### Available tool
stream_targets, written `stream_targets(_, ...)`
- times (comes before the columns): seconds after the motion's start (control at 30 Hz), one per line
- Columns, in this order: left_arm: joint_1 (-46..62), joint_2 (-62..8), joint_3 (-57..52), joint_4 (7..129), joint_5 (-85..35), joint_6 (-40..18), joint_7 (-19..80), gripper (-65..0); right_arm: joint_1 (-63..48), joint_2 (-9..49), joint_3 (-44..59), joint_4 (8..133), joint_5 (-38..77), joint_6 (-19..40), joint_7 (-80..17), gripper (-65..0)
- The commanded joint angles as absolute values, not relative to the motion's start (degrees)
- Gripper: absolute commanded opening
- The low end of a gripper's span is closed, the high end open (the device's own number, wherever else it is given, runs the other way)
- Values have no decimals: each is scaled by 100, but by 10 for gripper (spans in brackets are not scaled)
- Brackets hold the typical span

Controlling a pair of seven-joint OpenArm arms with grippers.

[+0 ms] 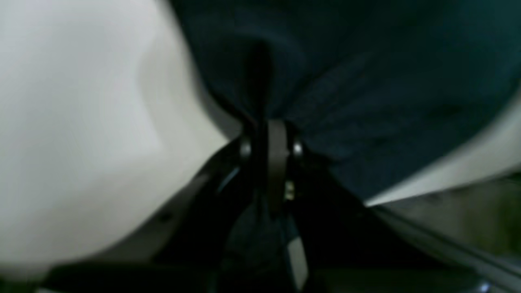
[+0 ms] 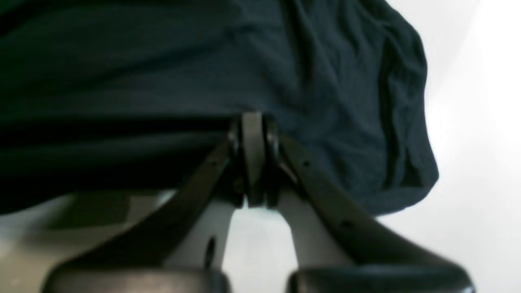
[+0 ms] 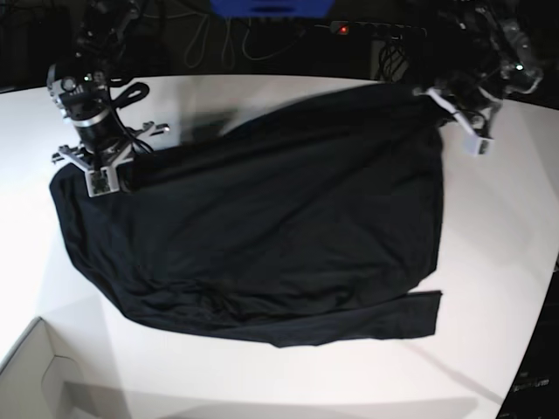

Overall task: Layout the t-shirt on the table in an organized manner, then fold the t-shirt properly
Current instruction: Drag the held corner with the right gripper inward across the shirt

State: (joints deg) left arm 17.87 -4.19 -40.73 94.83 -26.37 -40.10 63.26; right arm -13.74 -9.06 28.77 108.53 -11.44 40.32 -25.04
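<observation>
The black t-shirt lies spread wide across the white table, wrinkled, with a sleeve end sticking out at the front right. My left gripper sits at the shirt's far right corner. In the left wrist view that gripper has its jaws pressed together with dark cloth bunched at the tips. My right gripper is at the shirt's far left corner. The right wrist view shows the same gripper shut on a fold of the fabric.
A white box corner stands at the front left. Cables and a blue object lie behind the table's back edge. The table's curved edge runs down the right side, close to the left arm.
</observation>
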Motion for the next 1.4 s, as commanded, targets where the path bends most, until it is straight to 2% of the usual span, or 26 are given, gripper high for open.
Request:
stream_targets(0.0, 1771, -488, -4171, 9780, -2703, -4000, 6246, -648, -1411, -900, 2870, 10941, -1033, 4000, -2343, -650)
stream_targets(0.17, 1578, -611, -4488, 10378, -2695, -4000, 6554, -648, -1754, -900, 2668, 10914, -1033, 4000, -2325, -650)
stream_targets(0.43, 1402, -637, -4514, 10369, -2659, -4000, 6782, -648, -2246, -900, 2281, 10914, -1042, 4000, -2325, -650)
stream_targets(0.67, 1473, -637, -4514, 10369, -2651, -4000, 6782, -648, -2273, -900, 2369, 11213, -1024, 4000, -2316, -650)
stream_targets(1.37, 1763, -725, -4523, 10334, -2686, -4000, 6774, -648, -1508, -900, 2290, 11556, -1051, 4000, -2316, -650)
